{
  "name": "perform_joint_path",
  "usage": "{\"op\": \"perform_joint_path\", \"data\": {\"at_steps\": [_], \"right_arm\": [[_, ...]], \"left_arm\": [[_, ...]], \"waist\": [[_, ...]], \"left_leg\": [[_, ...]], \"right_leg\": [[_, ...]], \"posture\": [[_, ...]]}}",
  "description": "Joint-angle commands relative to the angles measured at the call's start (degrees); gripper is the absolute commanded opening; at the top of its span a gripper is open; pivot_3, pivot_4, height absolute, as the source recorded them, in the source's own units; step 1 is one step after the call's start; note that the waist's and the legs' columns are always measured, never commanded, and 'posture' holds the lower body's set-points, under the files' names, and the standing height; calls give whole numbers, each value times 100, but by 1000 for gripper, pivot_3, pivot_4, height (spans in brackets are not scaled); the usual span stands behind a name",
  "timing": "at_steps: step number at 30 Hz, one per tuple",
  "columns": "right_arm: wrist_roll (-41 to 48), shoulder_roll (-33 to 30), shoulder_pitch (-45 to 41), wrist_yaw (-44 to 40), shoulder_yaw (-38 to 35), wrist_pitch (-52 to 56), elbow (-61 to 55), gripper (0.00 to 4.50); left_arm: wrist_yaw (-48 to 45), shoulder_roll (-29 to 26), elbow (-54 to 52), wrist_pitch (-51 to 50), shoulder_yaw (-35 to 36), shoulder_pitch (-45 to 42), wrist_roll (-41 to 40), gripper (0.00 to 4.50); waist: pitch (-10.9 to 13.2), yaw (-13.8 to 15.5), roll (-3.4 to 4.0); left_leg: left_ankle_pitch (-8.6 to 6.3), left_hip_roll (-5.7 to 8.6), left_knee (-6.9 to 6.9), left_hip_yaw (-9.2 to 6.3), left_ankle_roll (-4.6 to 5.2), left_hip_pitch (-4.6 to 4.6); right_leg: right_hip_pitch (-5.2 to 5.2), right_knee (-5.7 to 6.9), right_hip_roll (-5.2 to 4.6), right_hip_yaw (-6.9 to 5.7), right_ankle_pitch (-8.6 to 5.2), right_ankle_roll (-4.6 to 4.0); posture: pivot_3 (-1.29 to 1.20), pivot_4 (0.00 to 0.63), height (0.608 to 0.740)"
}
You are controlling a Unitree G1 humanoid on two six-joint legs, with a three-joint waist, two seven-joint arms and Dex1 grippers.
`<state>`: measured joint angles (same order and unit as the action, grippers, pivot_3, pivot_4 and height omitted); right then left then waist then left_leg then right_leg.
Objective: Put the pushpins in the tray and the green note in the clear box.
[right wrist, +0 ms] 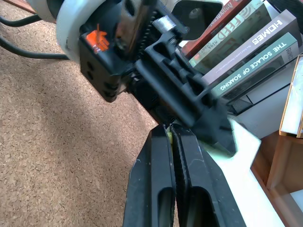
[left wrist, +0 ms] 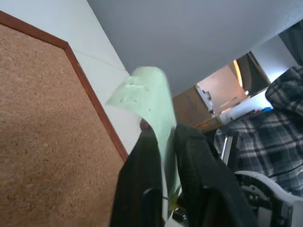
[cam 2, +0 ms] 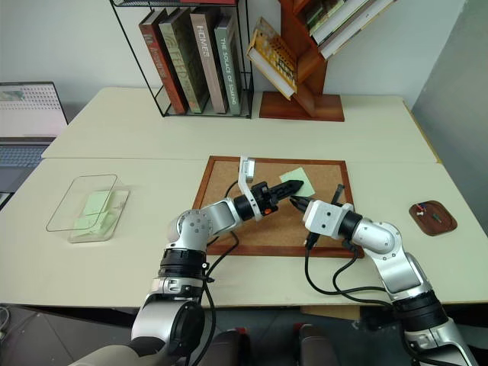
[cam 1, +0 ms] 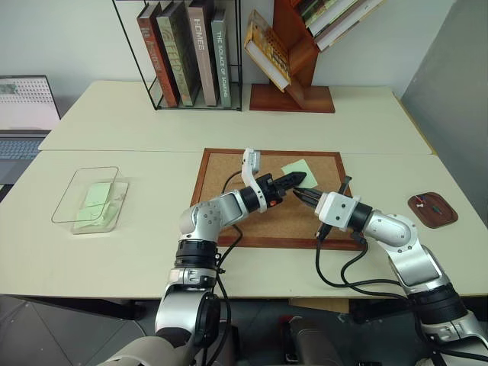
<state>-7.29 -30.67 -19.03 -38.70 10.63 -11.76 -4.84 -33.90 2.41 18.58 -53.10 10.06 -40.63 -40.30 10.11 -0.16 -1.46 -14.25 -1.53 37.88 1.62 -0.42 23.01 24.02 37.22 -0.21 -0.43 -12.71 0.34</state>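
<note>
At the centre of your frame lies a wood-framed cork board (cam 1: 252,213) on the pale table (cam 1: 137,252). Along the top edge you see a black wire rack (cam 1: 183,57) holding upright books (cam 1: 200,49), one spine reading "HOMES", and to its right a reddish wooden shelf (cam 1: 293,76) with a book leaning against it. At the far left edge, an open laptop (cam 1: 23,114) sits beside the table.

Surface (cam 1: 137,252): cream, two tops butted together
Wire rack (cam 1: 187,53): books upright, at the surface's far edge
Wooden shelf (cam 1: 293,69): just beside the rack
Laptop (cam 1: 23,114): well left of the rack
Wall (cam 1: 69,38): plain white
</note>
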Motion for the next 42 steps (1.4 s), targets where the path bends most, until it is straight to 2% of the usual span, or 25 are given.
{"op": "perform_joint_path", "data": {"at_steps": [1, 21, 25, 32, 38, 42], "right_arm": [[60, 27, -36, 22, -25, -68, -210, 0], [368, -81, 373, 127, -374, -494, -804, 0], [562, -33, 724, 525, -999, 98, -912, 0], [552, -20, 1332, 1540, -2318, 1413, -772, 0], [444, -266, 1182, 2236, -3139, 2791, 61, 0], [484, -399, 1056, 2350, -3281, 3076, 698, 0]], "left_arm": [[-103, -55, -132, 135, -146, 66, 43, 8], [79, -113, 220, 493, -146, -25, 241, 8], [85, -210, -22, 630, -250, 32, 349, 8], [-60, -685, -1244, 840, -621, 465, 552, 8], [-90, -920, -1784, 1025, -968, 800, 732, 8], [-142, -970, -1910, 1254, -1234, 969, 949, 8]], "waist": [[0, 0, 0], [0, 1, 0], [0, 5, 0], [-1, 7, 2], [-2, 12, 2], [-2, 0, 3]], "left_leg": [[0, 0, 0, 0, 0, 0], [0, 1, 3, 0, 0, -2], [0, 0, 2, 0, 0, -2], [0, -2, 1, 4, 0, -1], [1, 3, 4, 6, -1, -6], [1, 6, 5, 9, 0, -6]], "right_leg": [[0, 0, 0, 0, 0, 0], [-2, 3, 0, 0, 1, 1], [-2, 3, 0, -1, 1, 1], [0, 4, -4, 7, 0, -1], [-3, 10, -7, 10, 2, -4], [-2, 11, -5, 15, 2, -4]], "posture": [[0, 150, 740], [0, 150, 740], [0, 150, 740], [0, 150, 740], [0, 150, 740], [0, 150, 740]]}}
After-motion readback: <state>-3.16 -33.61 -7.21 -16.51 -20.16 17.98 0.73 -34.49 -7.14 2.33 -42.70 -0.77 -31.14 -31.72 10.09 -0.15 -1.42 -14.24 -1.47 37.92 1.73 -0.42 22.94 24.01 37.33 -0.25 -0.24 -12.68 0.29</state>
